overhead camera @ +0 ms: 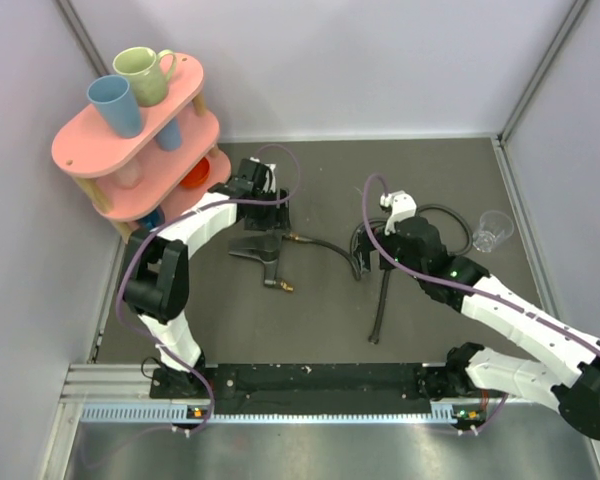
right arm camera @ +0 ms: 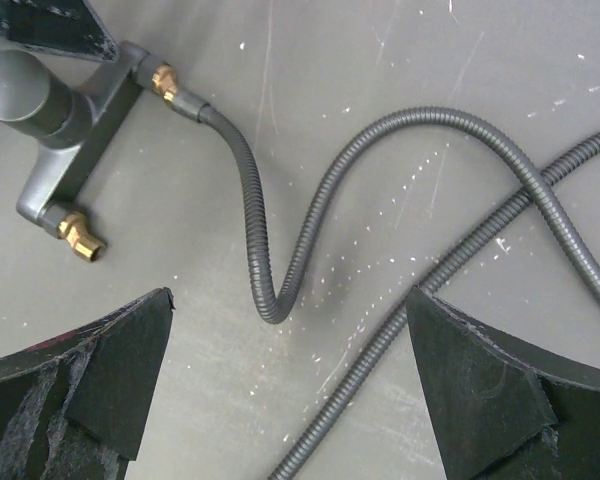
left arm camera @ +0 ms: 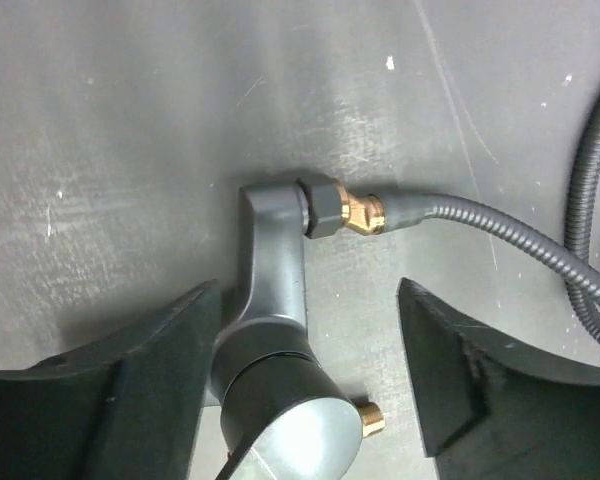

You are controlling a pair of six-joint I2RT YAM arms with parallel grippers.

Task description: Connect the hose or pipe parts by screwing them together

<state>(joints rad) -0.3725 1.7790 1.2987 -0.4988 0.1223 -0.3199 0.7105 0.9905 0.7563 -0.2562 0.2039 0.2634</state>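
On the bench (overhead camera: 330, 330), my left hand (left arm camera: 305, 300) straddles the forked fitting (left arm camera: 275, 270), fingers (left arm camera: 130, 390) apart, moving away after letting go of it; the hose (left arm camera: 480, 222) leaves it toward three o'clock; right hand (right arm camera: 288, 300) wide apart

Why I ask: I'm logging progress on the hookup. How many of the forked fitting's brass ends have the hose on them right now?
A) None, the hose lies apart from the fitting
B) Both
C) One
C: in the left wrist view the hose runs into the upper brass end of the fitting, while the other brass end stands bare.
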